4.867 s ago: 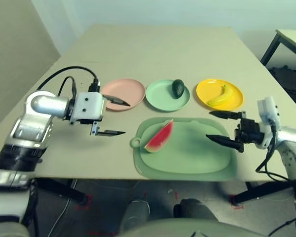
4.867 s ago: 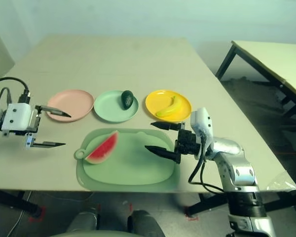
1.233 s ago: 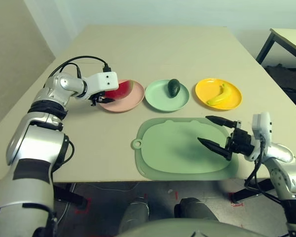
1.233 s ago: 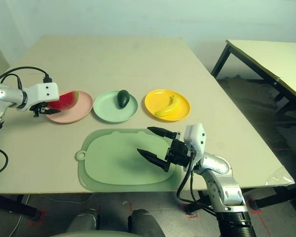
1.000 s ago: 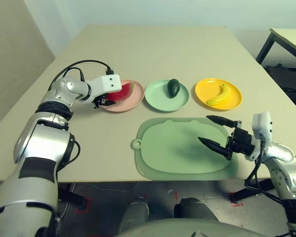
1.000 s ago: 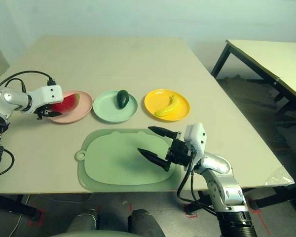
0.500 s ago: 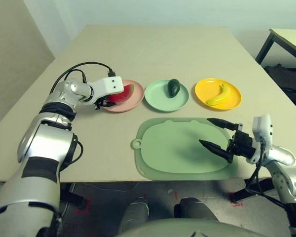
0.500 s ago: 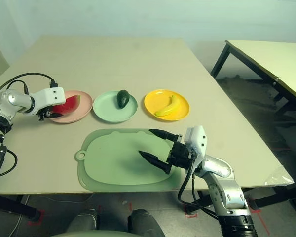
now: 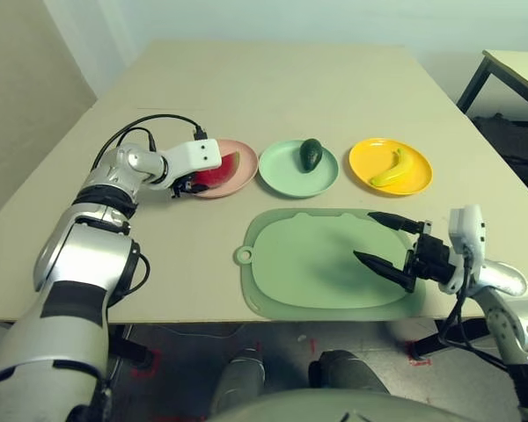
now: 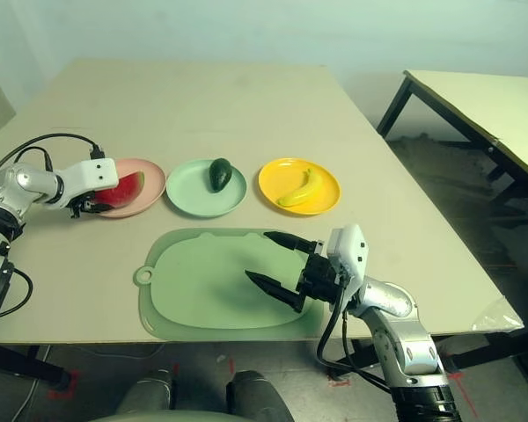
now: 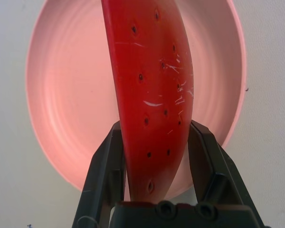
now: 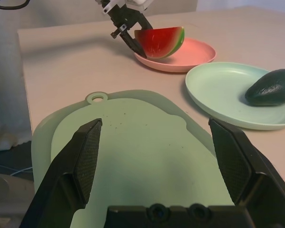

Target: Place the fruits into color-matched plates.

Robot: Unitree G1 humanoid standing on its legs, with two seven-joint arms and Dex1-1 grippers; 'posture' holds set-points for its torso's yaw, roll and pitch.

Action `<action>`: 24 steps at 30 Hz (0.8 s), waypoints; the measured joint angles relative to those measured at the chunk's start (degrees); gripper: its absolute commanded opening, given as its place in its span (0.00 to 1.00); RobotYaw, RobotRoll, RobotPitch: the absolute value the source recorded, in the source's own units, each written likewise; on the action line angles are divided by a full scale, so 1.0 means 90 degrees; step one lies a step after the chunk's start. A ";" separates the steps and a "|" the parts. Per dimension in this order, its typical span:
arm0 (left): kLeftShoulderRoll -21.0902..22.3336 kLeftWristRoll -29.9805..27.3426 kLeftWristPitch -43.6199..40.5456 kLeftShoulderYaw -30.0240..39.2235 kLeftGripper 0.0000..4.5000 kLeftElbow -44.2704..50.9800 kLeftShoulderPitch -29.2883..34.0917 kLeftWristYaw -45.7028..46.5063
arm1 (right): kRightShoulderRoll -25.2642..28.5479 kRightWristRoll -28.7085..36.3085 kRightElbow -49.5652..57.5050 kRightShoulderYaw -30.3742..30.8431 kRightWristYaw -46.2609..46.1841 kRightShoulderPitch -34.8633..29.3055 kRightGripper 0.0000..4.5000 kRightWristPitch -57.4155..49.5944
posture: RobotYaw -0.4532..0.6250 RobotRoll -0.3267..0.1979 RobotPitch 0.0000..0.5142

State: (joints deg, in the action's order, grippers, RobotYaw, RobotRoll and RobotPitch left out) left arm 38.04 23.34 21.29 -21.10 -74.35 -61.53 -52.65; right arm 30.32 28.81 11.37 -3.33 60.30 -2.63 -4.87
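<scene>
Left wrist view: the left pincer (image 11: 156,156) stays clamped on the watermelon wedge (image 11: 149,95), now lowered over the pink plate (image 11: 66,95) (release pending). Right pincer (image 9: 389,242) waits wide open, empty; last fruit nearly placed.

Watermelon (image 9: 218,169) on pink plate (image 9: 238,180); avocado (image 9: 311,153) on green (image 9: 286,170); banana (image 9: 392,167) on yellow (image 9: 363,160)
</scene>
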 measured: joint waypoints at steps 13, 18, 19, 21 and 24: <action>-0.0066 0.0016 0.0002 0.0011 0.98 0.0006 0.0031 0.0162 | 0.0005 0.0009 0.0207 0.0000 -0.0082 -0.0127 1.00 -0.0114 | 0.36 0.62 0.15; -0.0070 0.0018 0.0002 0.0012 0.98 0.0007 0.0012 0.0200 | 0.0001 0.0008 0.0218 0.0008 -0.0118 -0.0147 1.00 -0.0115 | 0.36 0.62 0.14; -0.0070 0.0018 0.0002 0.0012 0.98 0.0007 0.0007 0.0203 | -0.0003 0.0008 0.0229 0.0021 -0.0132 -0.0158 1.00 -0.0115 | 0.36 0.62 0.14; -0.0071 0.0021 0.0002 0.0012 0.98 0.0007 -0.0001 0.0203 | -0.0014 0.0008 0.0245 0.0053 -0.0158 -0.0176 1.00 -0.0115 | 0.36 0.62 0.14; -0.0072 0.0023 0.0002 0.0011 0.98 0.0007 -0.0013 0.0202 | -0.0019 0.0008 0.0245 0.0092 -0.0170 -0.0179 1.00 -0.0115 | 0.36 0.62 0.14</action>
State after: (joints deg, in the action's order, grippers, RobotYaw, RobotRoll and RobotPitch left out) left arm 37.39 23.54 21.31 -20.99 -74.28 -61.65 -50.83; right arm 30.15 28.88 13.57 -2.50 58.77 -4.24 -5.90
